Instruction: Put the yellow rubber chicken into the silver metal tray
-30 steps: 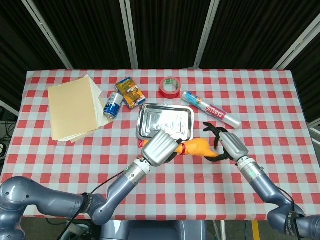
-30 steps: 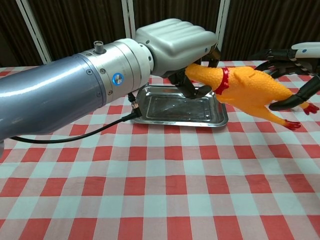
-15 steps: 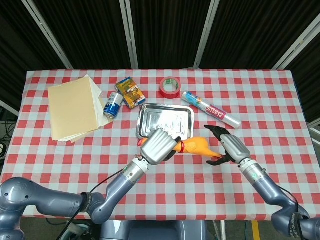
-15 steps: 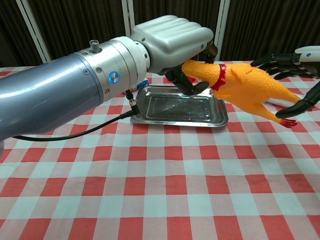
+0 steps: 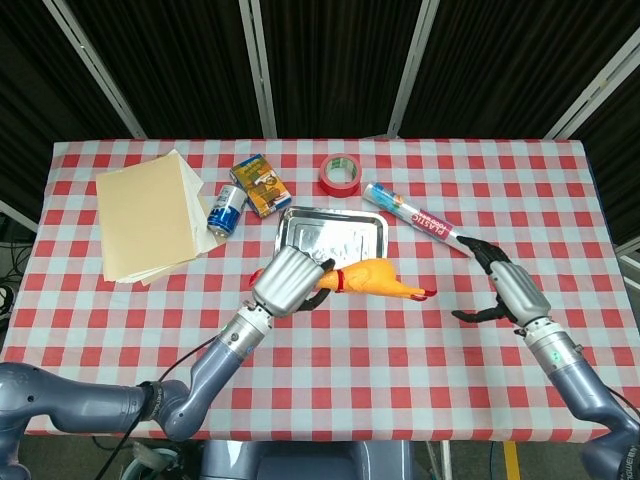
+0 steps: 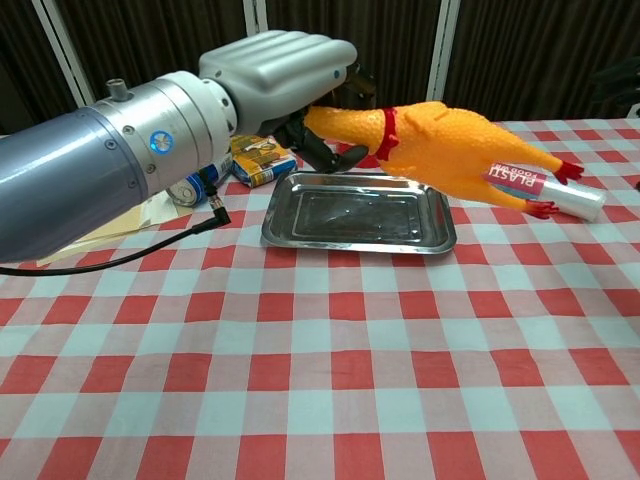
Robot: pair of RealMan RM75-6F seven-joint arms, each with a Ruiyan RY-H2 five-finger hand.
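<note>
My left hand (image 5: 286, 282) (image 6: 280, 85) grips the yellow rubber chicken (image 5: 372, 278) (image 6: 440, 148) by its head end and holds it in the air. The body and red feet stick out to the right. The chicken hangs over the front right part of the silver metal tray (image 5: 330, 240) (image 6: 355, 213), which lies empty on the checked cloth. My right hand (image 5: 505, 290) is open, off to the right of the chicken and apart from it; the chest view shows only its fingertips, at the right edge.
A plastic wrap roll (image 5: 420, 218) (image 6: 545, 185) lies right of the tray. Behind it are red tape (image 5: 339, 174), a snack box (image 5: 259, 183) (image 6: 260, 160) and a can (image 5: 226, 210). Tan folders (image 5: 150, 215) lie at the far left.
My left hand has carried the chicken left and up toward the tray. My right hand has let go of the chicken's tail end and drawn back to the right.
</note>
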